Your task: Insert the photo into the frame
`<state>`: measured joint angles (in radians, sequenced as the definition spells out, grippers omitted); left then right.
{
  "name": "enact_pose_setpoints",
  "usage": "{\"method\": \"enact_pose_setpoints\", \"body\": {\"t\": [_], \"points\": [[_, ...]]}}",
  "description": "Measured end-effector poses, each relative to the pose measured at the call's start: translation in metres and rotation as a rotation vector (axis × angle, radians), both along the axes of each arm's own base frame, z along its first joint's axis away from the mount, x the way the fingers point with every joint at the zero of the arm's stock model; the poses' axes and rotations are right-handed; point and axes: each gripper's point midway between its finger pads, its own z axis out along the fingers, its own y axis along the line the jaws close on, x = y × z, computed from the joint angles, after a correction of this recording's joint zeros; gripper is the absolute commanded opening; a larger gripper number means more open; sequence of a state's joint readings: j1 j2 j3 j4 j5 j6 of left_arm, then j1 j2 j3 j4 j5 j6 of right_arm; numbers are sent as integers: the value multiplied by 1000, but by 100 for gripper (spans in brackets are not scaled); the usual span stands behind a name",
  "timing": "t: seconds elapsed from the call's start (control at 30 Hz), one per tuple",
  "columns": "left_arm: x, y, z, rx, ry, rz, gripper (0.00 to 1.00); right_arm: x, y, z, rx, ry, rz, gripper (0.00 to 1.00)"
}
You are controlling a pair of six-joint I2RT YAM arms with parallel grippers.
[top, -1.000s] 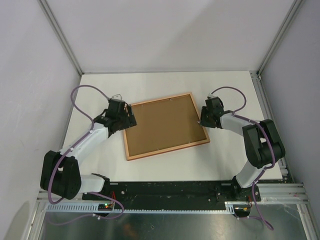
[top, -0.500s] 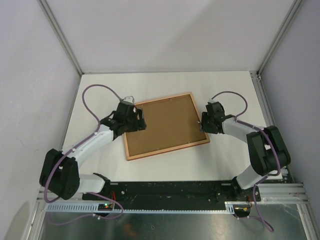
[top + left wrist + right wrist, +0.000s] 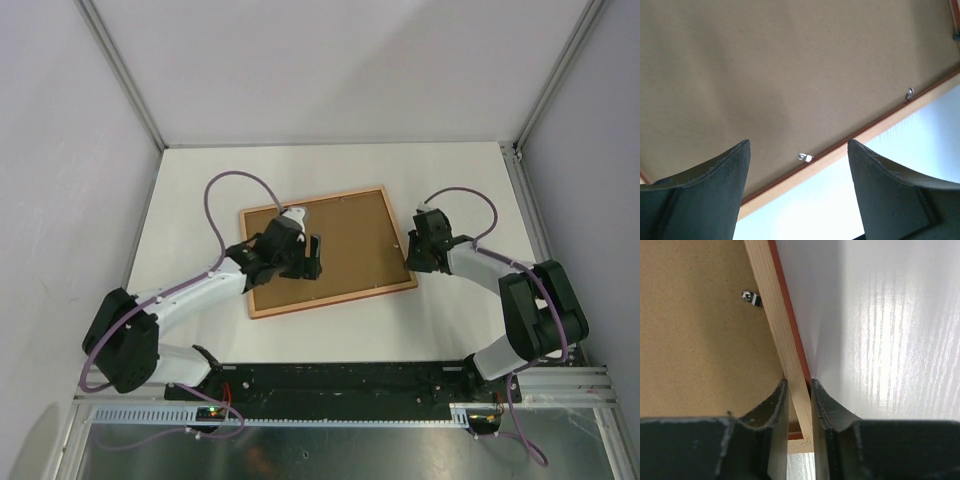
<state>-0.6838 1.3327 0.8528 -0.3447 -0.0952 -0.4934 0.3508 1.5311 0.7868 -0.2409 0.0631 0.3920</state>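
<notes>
Frame: a large thin rectangular picture frame (image 3: 340,300) lies face down near the middle of the white table (image 3: 450,180), turned slightly askew. Its pale wood back faces up, with a red-orange edge showing along the outside.
Board: a plain brown backing board (image 3: 350,240) fills the whole opening of the frame and covers whatever is under it.
Clips: small silver metal clips sit on the board right beside the inner edge of the rail. Two (image 3: 804,157) (image 3: 909,93) show in the left wrist view and one (image 3: 752,298) in the right wrist view.
Left fingers: the left fingers (image 3: 312,258) are spread wide and hang over the left part of the board, close to the frame's near rail. They hold nothing, and they do not touch the board.
Right fingers: the right fingers (image 3: 412,252) pinch the frame's right-hand rail near its corner, one finger on the board side and one on the table side.
Surroundings: purple cables (image 3: 232,190) loop up from both arms. Pale grey walls and aluminium posts (image 3: 120,70) enclose the table.
</notes>
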Motion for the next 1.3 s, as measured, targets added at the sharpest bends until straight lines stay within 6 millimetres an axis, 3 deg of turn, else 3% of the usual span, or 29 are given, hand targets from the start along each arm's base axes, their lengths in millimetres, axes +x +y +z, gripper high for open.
{"method": "enact_pose_setpoints", "body": {"t": [0.2, 0.6, 1.3], "points": [[-20, -27, -10, 33, 4, -108, 84, -6, 4, 0, -3, 10, 17, 1], [-38, -78, -8, 65, -80, -283, 85, -21, 2, 1, -23, 48, 29, 0], [-52, -111, -14, 270, -312, -416, 87, -41, -9, 5, -75, 125, 28, 0]]}}
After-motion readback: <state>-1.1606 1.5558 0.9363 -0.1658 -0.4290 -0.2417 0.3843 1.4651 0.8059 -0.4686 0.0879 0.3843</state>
